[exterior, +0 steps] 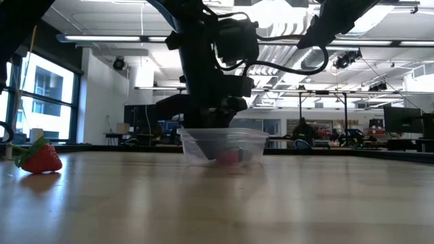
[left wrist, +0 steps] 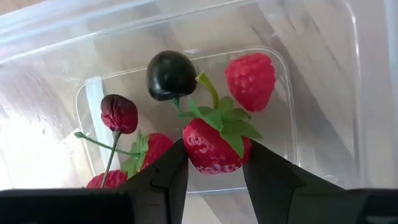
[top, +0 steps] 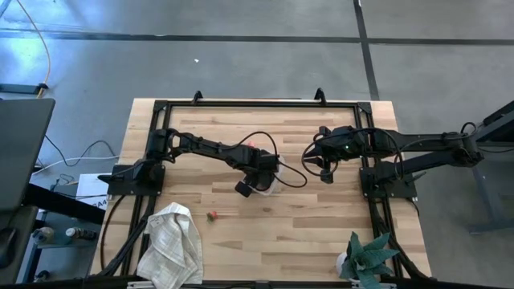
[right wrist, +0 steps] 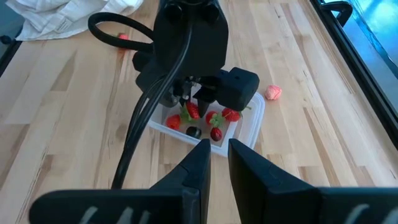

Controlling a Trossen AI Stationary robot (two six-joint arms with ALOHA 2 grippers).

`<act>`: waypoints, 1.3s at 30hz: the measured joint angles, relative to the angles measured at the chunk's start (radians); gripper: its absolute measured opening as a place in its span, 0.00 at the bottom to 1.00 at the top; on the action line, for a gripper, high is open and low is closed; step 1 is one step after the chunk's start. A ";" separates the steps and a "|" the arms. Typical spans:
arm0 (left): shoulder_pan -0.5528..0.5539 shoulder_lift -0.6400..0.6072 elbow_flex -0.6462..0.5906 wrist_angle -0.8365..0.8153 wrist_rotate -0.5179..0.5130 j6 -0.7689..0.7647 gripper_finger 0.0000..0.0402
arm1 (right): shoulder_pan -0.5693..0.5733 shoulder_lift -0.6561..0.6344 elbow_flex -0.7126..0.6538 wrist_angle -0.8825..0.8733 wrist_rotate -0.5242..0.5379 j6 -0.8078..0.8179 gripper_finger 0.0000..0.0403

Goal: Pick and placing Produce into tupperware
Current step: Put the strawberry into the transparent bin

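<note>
The clear tupperware stands at mid-table and holds several pieces of produce: a raspberry, a black cherry, a dark red cherry and strawberries. My left gripper points down into it, shut on one strawberry. One more strawberry lies on the table toward the near edge, and a pink piece lies beyond the container. My right gripper hangs above the table to the container's right, its fingers a narrow gap apart with nothing between them. My left gripper pinches the strawberry's red body between its two fingers, one on each side below the green leaves. The fingers come from above, pointing steeply down. The berry sits inside the container's walls; whether it rests on the floor I cannot tell.
A crumpled white cloth lies at the near left corner and a teal leafy plant at the near right. A black frame runs round the table. Bare wood lies between the container and the near edge.
</note>
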 joint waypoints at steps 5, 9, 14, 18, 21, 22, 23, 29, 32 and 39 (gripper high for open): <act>0.000 0.000 0.000 -0.007 0.000 -0.012 0.37 | 0.000 0.000 0.000 0.000 0.000 0.000 0.12; 0.000 0.000 0.000 -0.017 0.000 -0.027 0.42 | 0.000 0.000 0.000 0.000 0.000 0.000 0.12; 0.000 -0.001 0.001 -0.030 0.000 -0.031 0.44 | 0.000 0.000 0.000 0.000 0.000 0.000 0.12; -0.001 -0.002 0.048 -0.091 0.000 -0.035 0.43 | 0.000 0.000 0.000 0.000 0.000 0.000 0.12; -0.001 -0.002 0.089 -0.116 -0.010 -0.035 0.42 | 0.000 0.000 0.000 0.000 0.000 -0.001 0.12; -0.001 -0.002 0.109 -0.126 -0.016 -0.035 0.42 | 0.000 0.000 0.000 0.000 0.000 0.000 0.12; -0.001 -0.002 0.134 -0.140 -0.023 -0.035 0.42 | 0.000 0.000 0.000 0.000 0.000 0.000 0.12; 0.000 -0.003 0.241 -0.276 -0.110 -0.014 0.41 | 0.000 0.000 0.000 0.000 0.000 -0.001 0.12; 0.003 -0.003 0.283 -0.368 -0.142 -0.020 0.41 | 0.000 0.000 0.000 0.000 0.000 0.000 0.12; 0.007 -0.005 0.335 -0.537 -0.181 -0.066 0.41 | 0.000 0.000 0.000 0.000 0.000 -0.001 0.12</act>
